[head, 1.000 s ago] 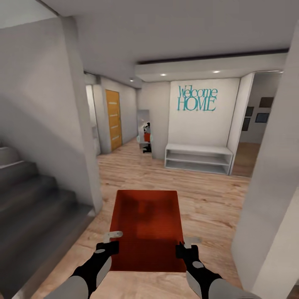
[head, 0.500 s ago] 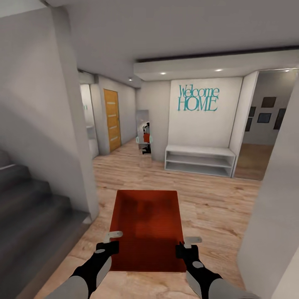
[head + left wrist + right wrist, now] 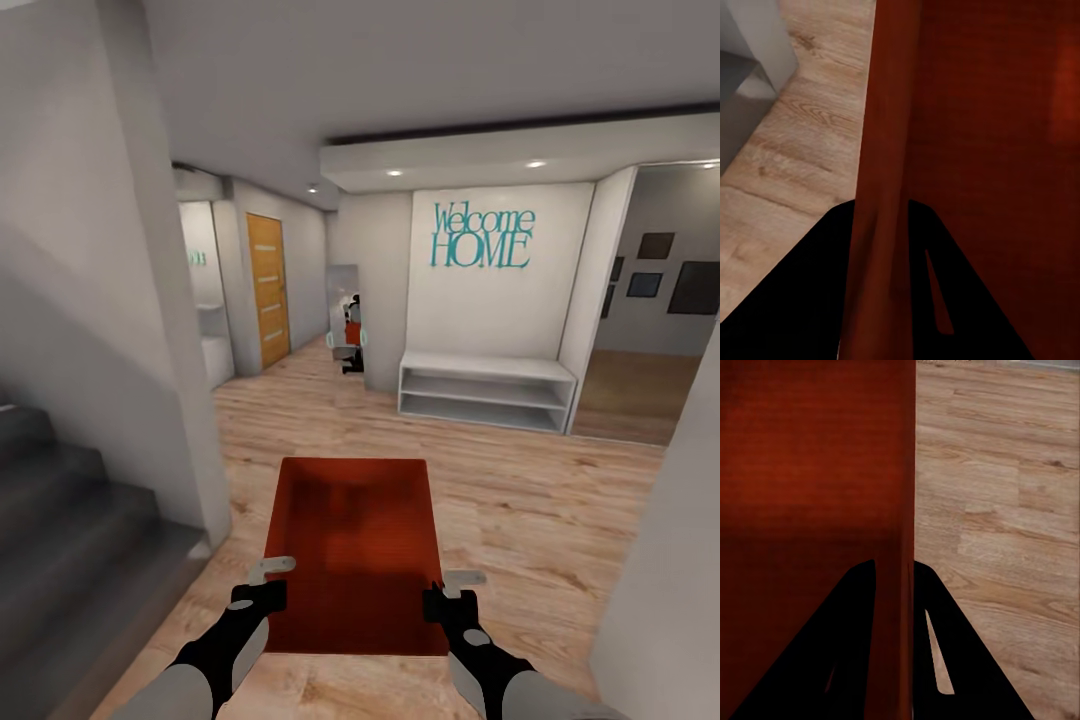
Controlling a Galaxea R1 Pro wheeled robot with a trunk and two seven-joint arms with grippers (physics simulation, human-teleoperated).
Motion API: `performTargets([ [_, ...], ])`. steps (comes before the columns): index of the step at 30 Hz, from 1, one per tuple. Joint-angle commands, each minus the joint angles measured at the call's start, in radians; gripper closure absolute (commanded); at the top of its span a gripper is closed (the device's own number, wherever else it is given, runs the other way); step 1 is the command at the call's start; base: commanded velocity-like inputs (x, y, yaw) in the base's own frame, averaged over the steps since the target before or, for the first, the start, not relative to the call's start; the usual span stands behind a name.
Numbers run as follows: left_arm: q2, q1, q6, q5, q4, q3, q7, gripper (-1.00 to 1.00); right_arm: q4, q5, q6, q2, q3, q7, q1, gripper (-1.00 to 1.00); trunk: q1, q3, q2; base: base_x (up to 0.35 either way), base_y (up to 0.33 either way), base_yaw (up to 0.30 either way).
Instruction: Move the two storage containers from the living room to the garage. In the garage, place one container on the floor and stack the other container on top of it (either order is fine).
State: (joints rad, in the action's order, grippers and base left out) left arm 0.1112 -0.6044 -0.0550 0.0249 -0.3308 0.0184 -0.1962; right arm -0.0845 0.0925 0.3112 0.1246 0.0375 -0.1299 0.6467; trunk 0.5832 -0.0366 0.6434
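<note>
Lower centre: left gripper (image 3: 262,588) and right gripper (image 3: 446,592) clamp 1 lidless red-orange rectangular container (image 3: 352,545) over hallway planks; garage unreached, stacking remains.

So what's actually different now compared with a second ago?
The robot itself has rolled and turned a little, so the stairs slid out to the left and the doorway on the right opened wider. The red-orange box stayed exactly where it was between the arms, the left claw and right claw still pinching its two side walls.
</note>
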Motion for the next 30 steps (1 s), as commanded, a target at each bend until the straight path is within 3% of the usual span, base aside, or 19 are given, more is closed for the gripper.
performTargets([
  [1, -0.001, 0.000, -0.006, 0.010, 0.001, 0.009, -0.006, 1.00, -0.003, 0.012, 0.008, -0.002, 0.042, -0.005, 0.002, 1.00, 0.001, -0.002, 0.002, 0.321, 0.000, 0.000],
  [30, -0.001, 0.000, -0.006, 0.010, 0.001, 0.010, -0.006, 1.00, -0.003, 0.012, 0.008, -0.002, 0.042, -0.005, 0.001, 1.00, 0.001, -0.009, 0.002, 0.321, 0.000, 0.000],
])
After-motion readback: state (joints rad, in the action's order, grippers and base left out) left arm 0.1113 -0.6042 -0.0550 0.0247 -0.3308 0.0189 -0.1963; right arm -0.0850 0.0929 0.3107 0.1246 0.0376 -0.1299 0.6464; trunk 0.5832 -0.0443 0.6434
